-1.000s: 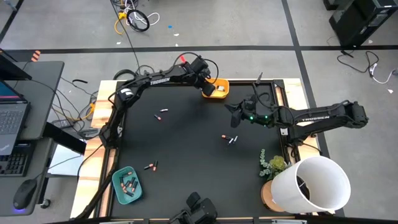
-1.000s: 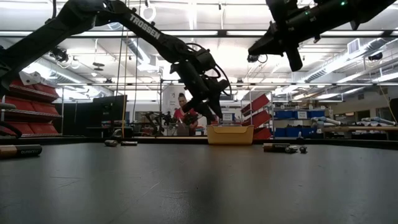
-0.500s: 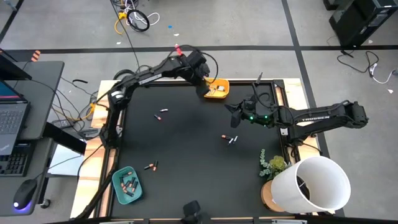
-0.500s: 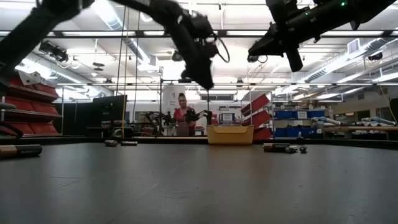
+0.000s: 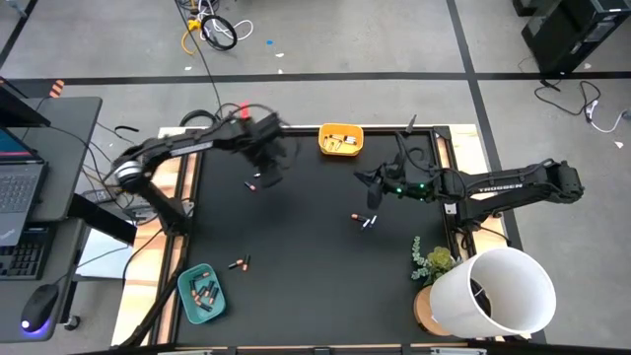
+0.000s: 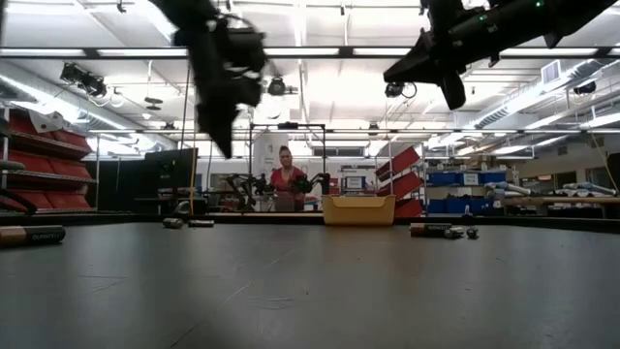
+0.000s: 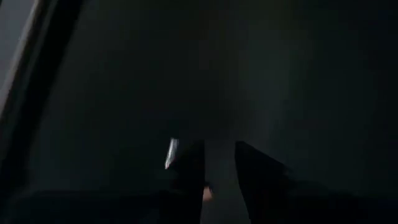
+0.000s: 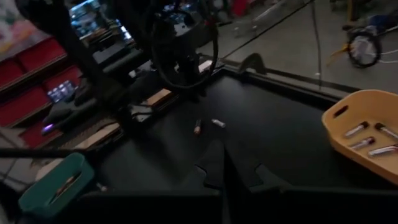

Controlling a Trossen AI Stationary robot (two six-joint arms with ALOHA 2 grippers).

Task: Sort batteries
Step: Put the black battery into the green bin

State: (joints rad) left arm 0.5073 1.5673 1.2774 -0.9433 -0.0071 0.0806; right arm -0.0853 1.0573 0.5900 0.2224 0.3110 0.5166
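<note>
My left gripper [image 5: 266,163] hangs open above the black mat's far left part, over two batteries [image 5: 256,180]. One of them [image 7: 171,152] lies just beside its fingers in the left wrist view, and nothing is between the fingers. My right gripper [image 5: 363,177] is shut and empty, held level above the mat right of centre. Three more batteries [image 5: 365,220] lie on the mat in front of it, and another pair [image 5: 239,262] lies near the left front. A yellow tray [image 5: 340,141] at the far edge holds several batteries. A teal tray [image 5: 202,293] at the near left corner holds a few.
A white bucket [image 5: 503,291] and a small potted plant [image 5: 432,261] stand at the table's near right corner. Wooden boards edge the mat [image 5: 296,296] on the left and right. A person [image 6: 286,179] works far behind the table. The mat's front middle lies bare.
My left gripper has swung from over the yellow tray toward the table's left edge, rising a little and coming slightly nearer. It is now above the far-left pair of batteries. The batteries and both trays lie as before.
</note>
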